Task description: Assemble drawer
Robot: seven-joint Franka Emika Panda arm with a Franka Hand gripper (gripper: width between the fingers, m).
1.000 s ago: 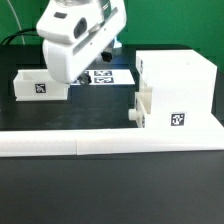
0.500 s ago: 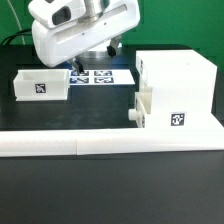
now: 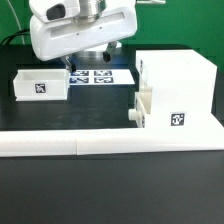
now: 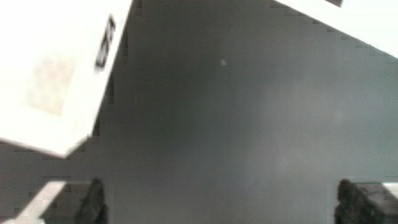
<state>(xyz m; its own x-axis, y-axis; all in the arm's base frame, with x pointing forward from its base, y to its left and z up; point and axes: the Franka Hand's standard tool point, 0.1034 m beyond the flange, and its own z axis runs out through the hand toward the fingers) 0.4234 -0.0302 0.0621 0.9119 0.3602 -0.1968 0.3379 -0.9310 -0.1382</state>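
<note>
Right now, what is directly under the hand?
Bare black table lies under the open hand, between its fingertips in the wrist view, with a white part off to one side. From the exterior view, the hand covers part of the marker board.

Exterior view frontal, raised; wrist view close, downward past fingers [image 4: 75, 203] onto shared table [image 3: 100, 190]

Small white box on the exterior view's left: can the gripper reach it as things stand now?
Probably yes. The gripper is open and hangs above the table near the small white box, and nothing stands between them. The large cabinet stands well off to the exterior view's right.
</note>
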